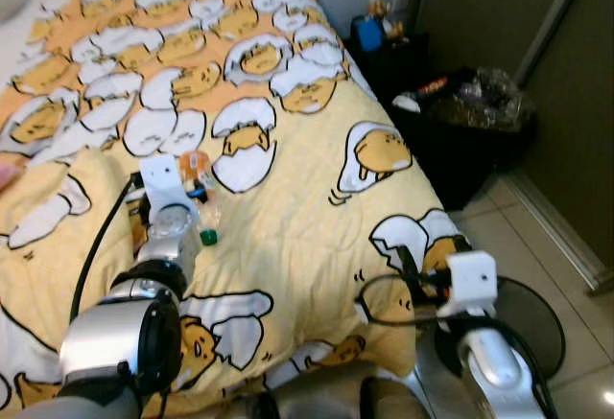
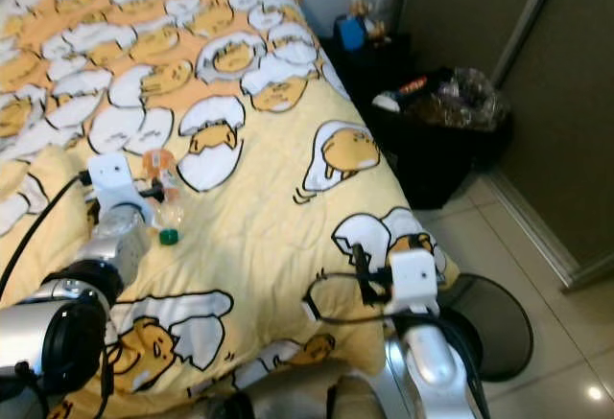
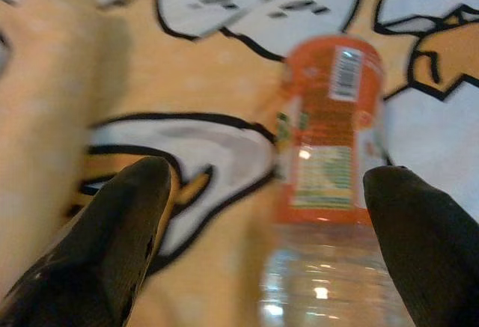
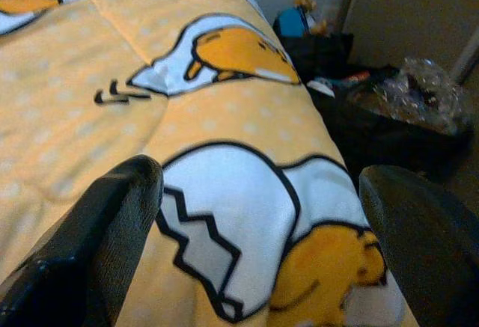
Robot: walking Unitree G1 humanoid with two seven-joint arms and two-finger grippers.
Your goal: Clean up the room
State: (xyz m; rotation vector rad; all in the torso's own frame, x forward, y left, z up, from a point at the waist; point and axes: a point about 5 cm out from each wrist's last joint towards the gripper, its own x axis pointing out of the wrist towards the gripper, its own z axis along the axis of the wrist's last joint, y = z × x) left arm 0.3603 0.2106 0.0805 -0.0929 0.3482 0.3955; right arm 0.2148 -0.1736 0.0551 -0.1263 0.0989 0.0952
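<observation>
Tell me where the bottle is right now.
The bottle lies on the bed, on the robot's left, just ahead of the open left hand and between its fingers.

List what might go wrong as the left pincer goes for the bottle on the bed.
The bottle lies off-centre between the open fingers of the left pincer, close to one fingertip, so closing may knock it away. It is round and rests on a soft, creased blanket, so it could roll.
</observation>
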